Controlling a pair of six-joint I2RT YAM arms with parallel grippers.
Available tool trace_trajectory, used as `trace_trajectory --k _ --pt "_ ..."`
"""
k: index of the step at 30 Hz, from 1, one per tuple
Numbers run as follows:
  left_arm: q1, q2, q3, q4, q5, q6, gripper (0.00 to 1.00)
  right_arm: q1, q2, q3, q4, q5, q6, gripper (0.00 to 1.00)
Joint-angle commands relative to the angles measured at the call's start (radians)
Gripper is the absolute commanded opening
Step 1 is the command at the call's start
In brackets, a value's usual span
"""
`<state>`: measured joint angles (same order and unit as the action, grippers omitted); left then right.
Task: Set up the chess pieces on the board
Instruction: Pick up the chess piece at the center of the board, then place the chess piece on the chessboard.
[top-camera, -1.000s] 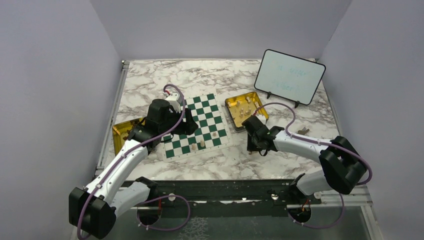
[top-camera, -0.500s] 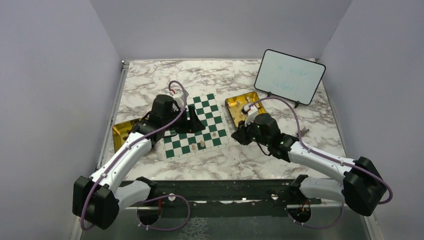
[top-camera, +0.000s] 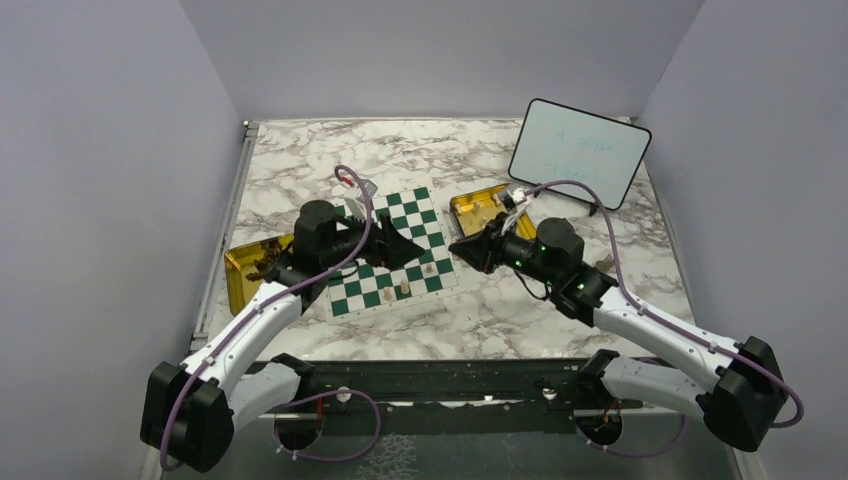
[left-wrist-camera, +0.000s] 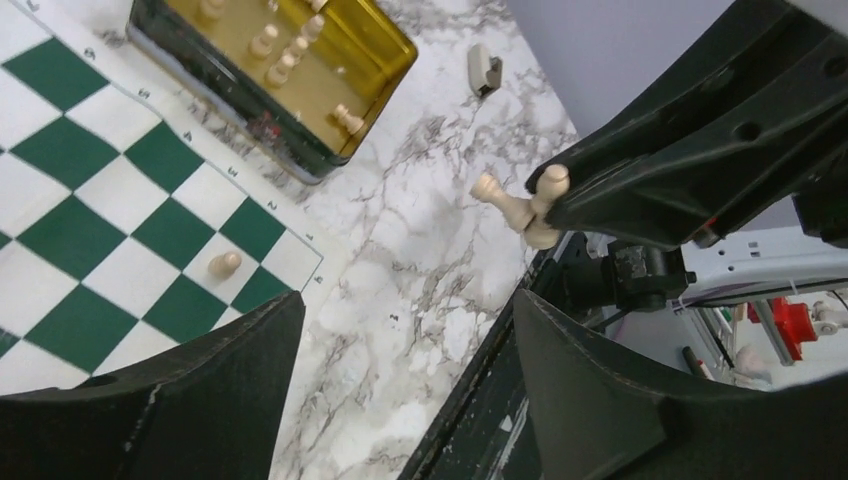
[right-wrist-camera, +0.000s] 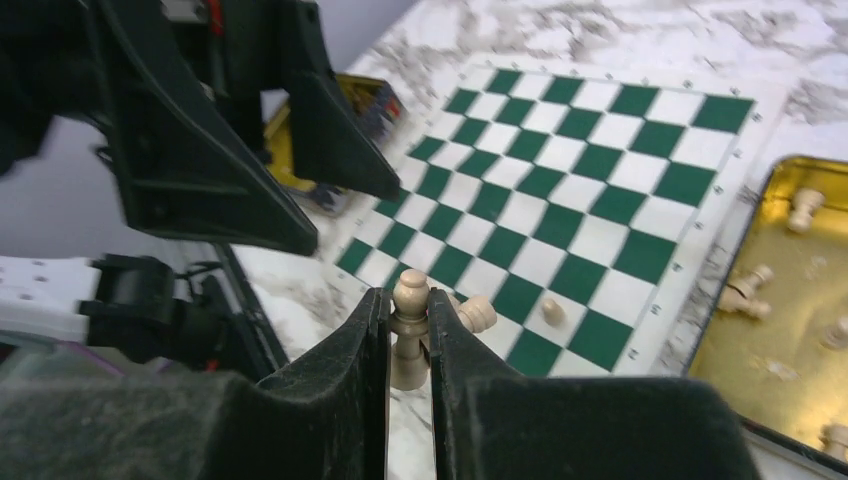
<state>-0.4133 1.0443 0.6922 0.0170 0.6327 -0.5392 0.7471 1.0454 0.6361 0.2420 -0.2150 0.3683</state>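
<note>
The green-and-white board (top-camera: 392, 252) lies mid-table with three cream chess pieces (top-camera: 404, 287) standing near its front edge. My left gripper (top-camera: 408, 248) hovers over the board, open with nothing between its fingers (left-wrist-camera: 150, 400); a pawn (left-wrist-camera: 223, 265) stands on a white square beyond them. My right gripper (top-camera: 459, 248) hangs at the board's right edge, shut on an upright cream chess piece (right-wrist-camera: 408, 322). A second piece (right-wrist-camera: 478, 313) sticks out sideways beside that fingertip. The left wrist view shows both of them crossed (left-wrist-camera: 520, 205) in the right fingers.
A gold tin (top-camera: 472, 207) with loose pieces sits right of the board, under the right arm. Another gold tin (top-camera: 243, 270) lies at the left. A framed whiteboard (top-camera: 578, 152) stands at the back right. A small beige object (top-camera: 605, 262) lies on the marble.
My right gripper has swung left from the table in front of the right tin to the board's right edge, carrying its piece. The left gripper has turned to point right over the board.
</note>
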Motion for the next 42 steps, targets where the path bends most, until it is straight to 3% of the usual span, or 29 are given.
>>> trace_trajectory --k 1,4,9,13,17,22,33,42 --pt "0.002 -0.112 -0.069 0.305 0.06 -0.021 0.81 0.005 -0.063 0.045 0.087 -0.108 0.087 0.08" --pt "0.002 -0.119 -0.031 0.283 0.074 -0.087 0.84 0.005 -0.087 0.049 0.119 -0.156 0.124 0.08" --pt "0.002 -0.081 -0.015 0.384 0.099 -0.458 0.81 0.005 -0.106 0.033 0.255 -0.278 0.196 0.08" --pt "0.002 -0.066 -0.003 0.4 0.117 -0.637 0.79 0.005 -0.102 0.048 0.303 -0.343 0.195 0.08" --pt "0.002 -0.058 -0.04 0.403 0.118 -0.857 0.74 0.005 -0.099 0.054 0.363 -0.355 0.21 0.08" --pt "0.002 -0.087 -0.119 0.525 0.106 -1.104 0.7 0.005 -0.062 0.086 0.384 -0.37 0.198 0.08" --pt "0.001 -0.118 -0.196 0.646 0.092 -1.285 0.59 0.005 0.051 0.14 0.495 -0.401 0.231 0.08" --pt "0.002 -0.118 -0.221 0.669 0.076 -1.319 0.56 0.005 0.134 0.154 0.574 -0.428 0.277 0.08"
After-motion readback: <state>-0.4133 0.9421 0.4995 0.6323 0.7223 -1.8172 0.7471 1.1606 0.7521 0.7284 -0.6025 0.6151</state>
